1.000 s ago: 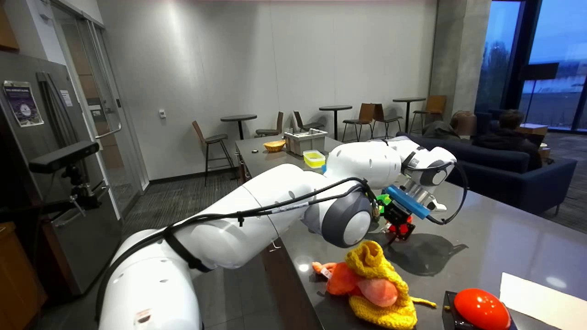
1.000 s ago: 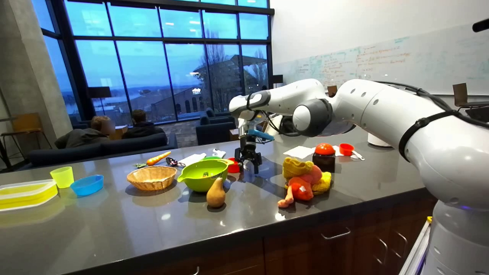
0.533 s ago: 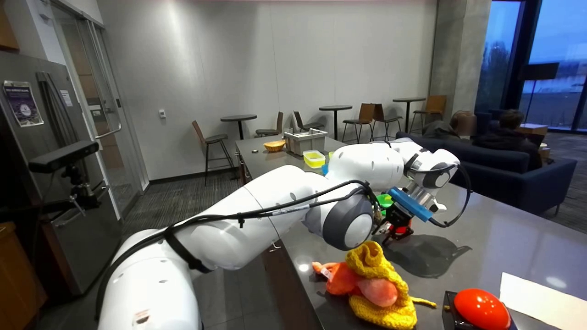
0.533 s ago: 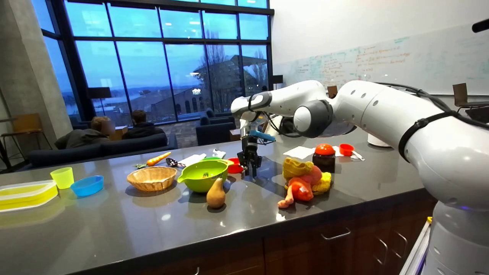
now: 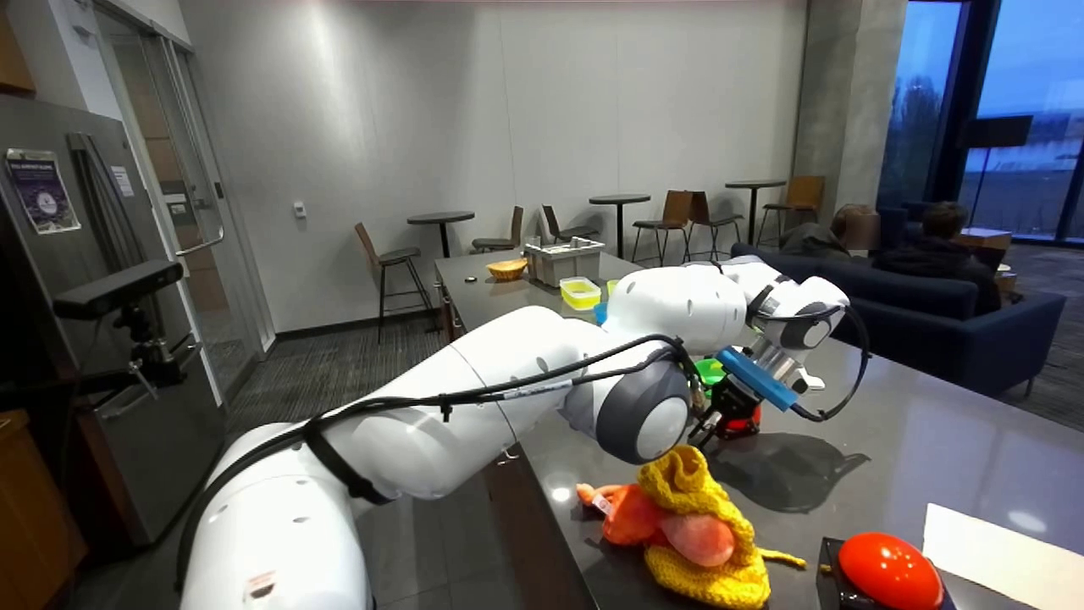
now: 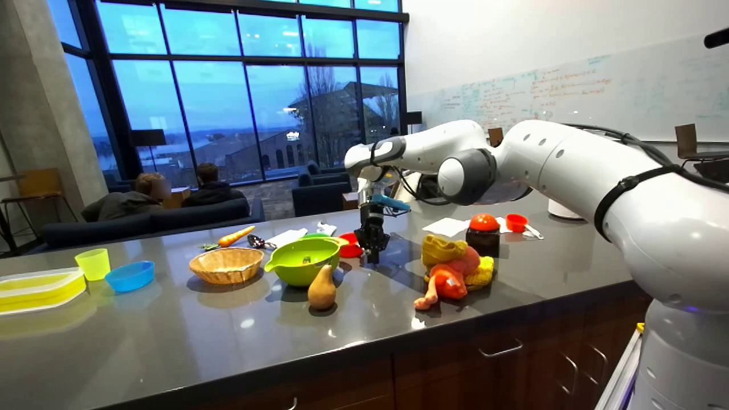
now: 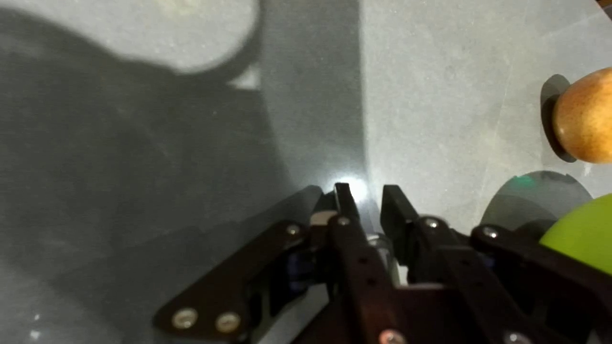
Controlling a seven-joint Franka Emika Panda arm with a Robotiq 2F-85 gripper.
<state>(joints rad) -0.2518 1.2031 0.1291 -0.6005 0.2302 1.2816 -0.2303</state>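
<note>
My black gripper [image 6: 371, 257] points down just above the grey counter [image 6: 228, 336], in front of a red cup [image 6: 350, 245]. Its fingers [image 7: 393, 205] stand close together with a narrow gap, and no object shows between the tips in the wrist view. Deeper in that gap is a greyish shiny shape; whether it is a thing, a gripper part or a reflection, I cannot tell. A lime green bowl [image 6: 302, 270] lies beside the gripper, with a brown pear [image 6: 322, 290] in front of it. The pear [image 7: 588, 117] and bowl [image 7: 585, 234] show at the wrist view's right edge.
A plush toy in yellow and orange [image 6: 453, 279] lies on the gripper's other side, near a red button on a black box [image 6: 483, 239]. Farther off are a wicker basket [image 6: 226, 265], a blue bowl [image 6: 130, 277], a yellow-green cup [image 6: 93, 263] and a carrot [image 6: 236, 236].
The gripper has come down a little and shifted slightly right in an exterior view. Its fingers, wide apart a second ago, have drawn much closer together. The objects on the counter look unmoved.
</note>
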